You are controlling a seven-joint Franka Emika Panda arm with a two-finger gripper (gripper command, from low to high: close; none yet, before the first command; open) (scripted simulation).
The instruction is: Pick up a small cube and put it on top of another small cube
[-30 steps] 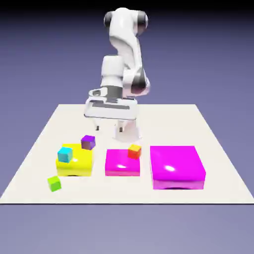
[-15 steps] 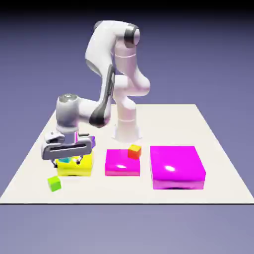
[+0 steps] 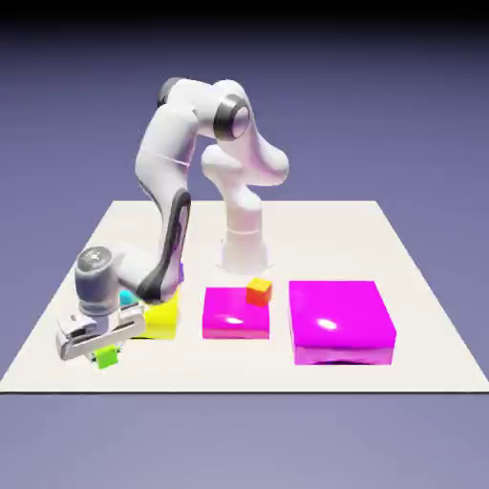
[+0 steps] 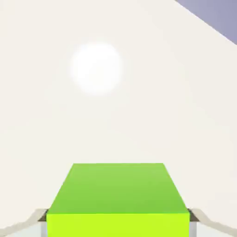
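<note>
1. Exterior view: gripper [image 3: 103, 350] sat low over the green cube [image 3: 107, 358] on the table [image 3: 420, 315], at that view's left of the yellow block [image 3: 162, 318]; the orange cube [image 3: 259, 290] rested on the small magenta block [image 3: 234, 315].
2. Hand view: green cube [image 4: 118, 196] filled the gap between both fingertips [image 4: 40, 216], which flanked its sides; firm grasp could not be told.

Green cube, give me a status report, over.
Gripper down at the green cube, jaws either side of it; closed or not, cannot tell. Cube on the table, not lifted. Nothing in the way.
</note>
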